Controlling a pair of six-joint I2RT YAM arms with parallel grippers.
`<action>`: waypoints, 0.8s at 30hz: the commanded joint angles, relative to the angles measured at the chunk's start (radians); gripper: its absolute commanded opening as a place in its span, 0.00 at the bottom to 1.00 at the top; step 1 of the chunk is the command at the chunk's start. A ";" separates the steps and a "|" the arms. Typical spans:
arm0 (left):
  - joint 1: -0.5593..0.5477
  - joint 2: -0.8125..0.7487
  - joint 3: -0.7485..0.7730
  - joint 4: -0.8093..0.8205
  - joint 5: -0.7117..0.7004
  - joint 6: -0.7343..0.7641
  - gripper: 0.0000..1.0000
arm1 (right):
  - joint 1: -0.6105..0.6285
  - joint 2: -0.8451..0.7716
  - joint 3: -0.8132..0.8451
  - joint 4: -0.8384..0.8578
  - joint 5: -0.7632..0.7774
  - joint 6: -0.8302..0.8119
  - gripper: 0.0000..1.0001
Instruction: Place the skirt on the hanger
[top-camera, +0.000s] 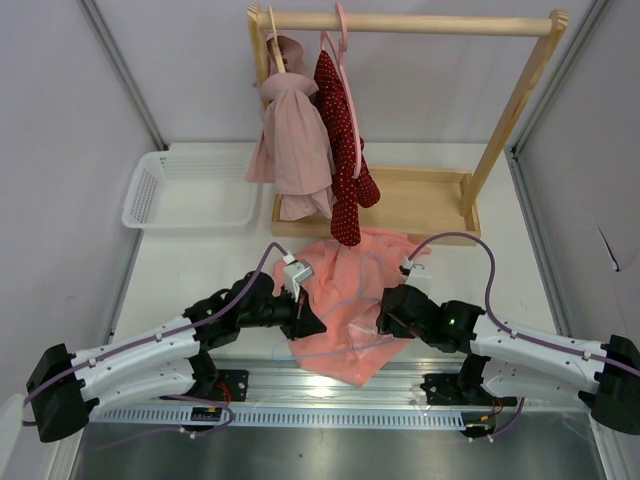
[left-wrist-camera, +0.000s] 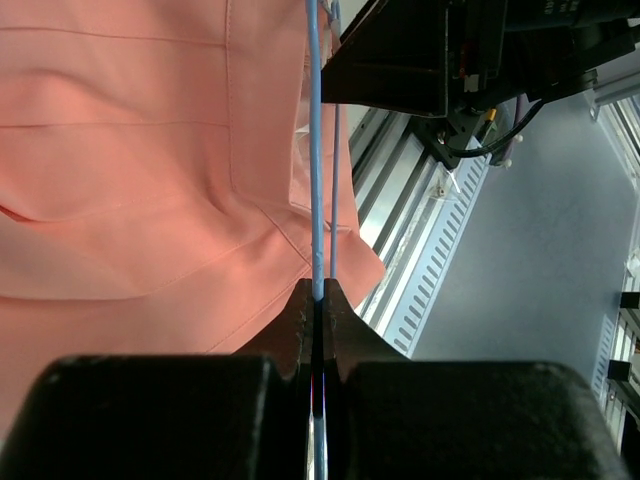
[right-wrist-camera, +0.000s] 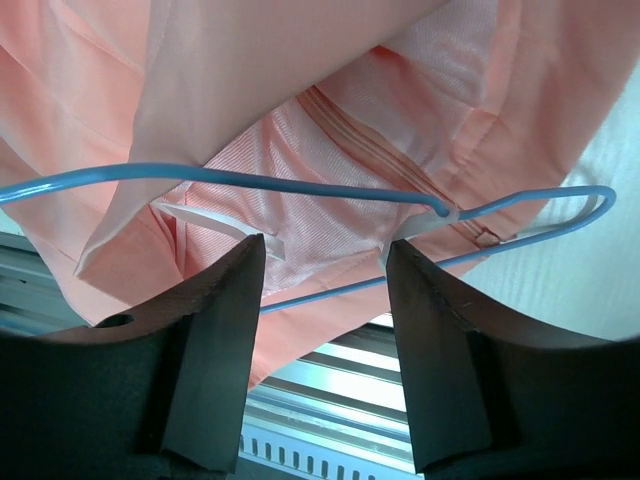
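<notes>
Skirt (top-camera: 345, 300): salmon-pink, crumpled at the table's near edge, between both grippers.
Hanger (right-wrist-camera: 300, 178): light-blue wire, lying across the skirt's open waistband, which is not yet hung on it.
Left gripper (left-wrist-camera: 316, 300): clenched on the hanger wire, probably to steady it.
Right gripper (right-wrist-camera: 325, 250): jaws spread and grasping nothing, poised at the waistband, likely to draw fabric over the wire.
Wooden rack (top-camera: 400, 22): behind the skirt, carrying other garments.

A salmon-pink skirt (top-camera: 350, 300) lies rumpled mid-table (top-camera: 200, 270), a hanger (top-camera: 345, 349) wire faintly crossing it. The left gripper (top-camera: 308, 320) meets its 9 o'clock edge, the right gripper (top-camera: 384, 318) its 3 o'clock edge. At 12 o'clock stands a wooden rack (top-camera: 420, 22).
</notes>
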 joint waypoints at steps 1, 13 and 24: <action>-0.005 0.011 -0.016 0.094 0.015 -0.018 0.00 | 0.003 -0.032 0.062 -0.073 0.074 0.005 0.59; -0.045 0.108 0.001 0.146 -0.025 0.004 0.00 | 0.012 -0.058 0.117 -0.120 0.129 -0.026 0.60; -0.093 0.207 0.062 0.158 -0.072 0.040 0.00 | -0.021 0.007 0.227 -0.027 0.123 -0.156 0.60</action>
